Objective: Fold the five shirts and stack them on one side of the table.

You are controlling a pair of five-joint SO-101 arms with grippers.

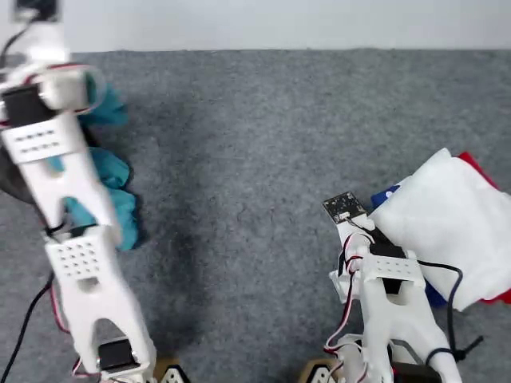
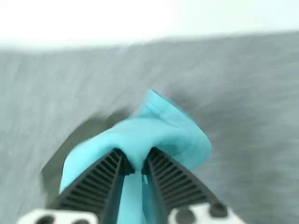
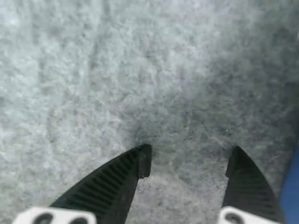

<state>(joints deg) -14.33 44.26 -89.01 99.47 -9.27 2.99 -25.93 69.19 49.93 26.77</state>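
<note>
A teal shirt (image 2: 154,135) hangs bunched from my left gripper (image 2: 137,166), which is shut on its cloth. In the high view the same teal shirt (image 1: 112,191) shows beside the left arm at the left edge of the grey felt table (image 1: 255,159). A folded white shirt (image 1: 455,223) tops a stack at the right edge, with a red shirt (image 1: 477,167) and a blue shirt (image 1: 386,194) peeking out beneath. My right gripper (image 3: 189,163) is open just above bare felt, beside that stack, with nothing between its fingers.
A strip of blue cloth (image 3: 292,191) shows at the edge of the right wrist view. A pale wall (image 1: 263,24) runs along the table's far edge. Cables (image 1: 447,295) trail from the right arm over the stack.
</note>
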